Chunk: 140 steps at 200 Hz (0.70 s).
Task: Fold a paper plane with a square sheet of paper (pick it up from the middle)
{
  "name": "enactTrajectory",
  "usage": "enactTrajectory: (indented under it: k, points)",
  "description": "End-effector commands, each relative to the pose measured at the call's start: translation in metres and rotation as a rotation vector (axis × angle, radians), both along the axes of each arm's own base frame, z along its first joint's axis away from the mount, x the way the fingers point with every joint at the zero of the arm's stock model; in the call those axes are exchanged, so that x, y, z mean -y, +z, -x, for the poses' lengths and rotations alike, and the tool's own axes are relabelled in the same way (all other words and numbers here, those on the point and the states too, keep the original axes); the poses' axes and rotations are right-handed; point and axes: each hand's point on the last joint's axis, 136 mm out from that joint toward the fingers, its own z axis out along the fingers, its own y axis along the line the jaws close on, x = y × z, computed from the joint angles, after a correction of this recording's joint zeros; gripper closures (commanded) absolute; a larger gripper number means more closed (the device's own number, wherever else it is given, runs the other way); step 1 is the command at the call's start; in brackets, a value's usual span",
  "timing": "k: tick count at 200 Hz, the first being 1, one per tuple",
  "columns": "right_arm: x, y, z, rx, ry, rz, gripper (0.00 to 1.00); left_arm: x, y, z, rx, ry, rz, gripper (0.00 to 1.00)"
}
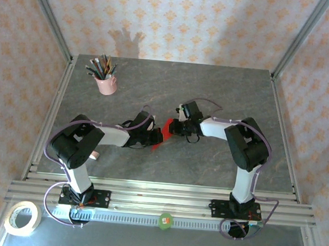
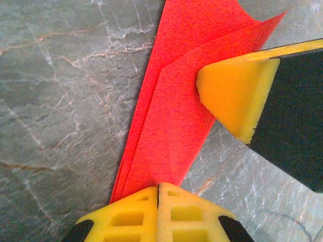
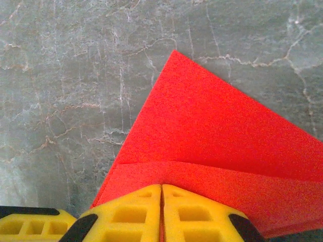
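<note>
The red paper plane is a folded, creased dart held between both grippers near the middle of the grey table. My left gripper is shut on its narrow end, and the yellow fingertips are pressed together over the paper plane. My right gripper is shut on the other end, where red paper shows in the slit between its pads. The paper plane's pointed corner reaches away over the stone. The right gripper's finger rests on the paper in the left wrist view.
A pink cup holding pens stands at the back left. A roll of tape lies off the table's near left corner. Aluminium rails run along the table's near edge and sides.
</note>
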Motion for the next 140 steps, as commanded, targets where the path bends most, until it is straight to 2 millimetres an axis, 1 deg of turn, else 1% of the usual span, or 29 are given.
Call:
enactTrajectory:
  k: [1, 42, 70, 81, 94, 113, 124, 132, 140]
  points:
    - [0.052, -0.026, -0.03, 0.019, -0.116, 0.103, 0.91, -0.045, -0.054, 0.046, -0.18, 0.028, -0.193, 0.98]
    - [0.085, -0.024, -0.059, 0.045, -0.207, 0.035, 0.91, -0.051, -0.06, 0.054, -0.197, 0.03, -0.207, 0.99]
    - [0.103, -0.022, -0.075, 0.063, -0.271, 0.035, 0.9, -0.05, -0.06, 0.054, -0.195, 0.028, -0.208, 0.99]
    - [0.108, -0.017, -0.081, 0.078, -0.29, 0.042, 0.9, -0.048, -0.059, 0.051, -0.188, 0.025, -0.202, 0.99]
    - [0.111, -0.003, -0.088, 0.107, -0.31, 0.047, 0.9, -0.045, -0.055, 0.047, -0.177, 0.021, -0.193, 0.98]
    - [0.109, 0.031, -0.089, 0.168, -0.322, 0.005, 0.89, -0.041, -0.05, 0.041, -0.162, 0.019, -0.182, 0.98]
    - [0.106, 0.047, -0.083, 0.197, -0.323, -0.021, 0.89, -0.038, -0.047, 0.039, -0.154, 0.017, -0.173, 0.98]
    - [0.102, 0.055, -0.077, 0.201, -0.315, -0.038, 0.88, -0.037, -0.045, 0.037, -0.149, 0.016, -0.168, 0.98]
    - [0.095, 0.057, -0.069, 0.189, -0.302, -0.054, 0.88, -0.035, -0.044, 0.035, -0.143, 0.017, -0.162, 0.98]
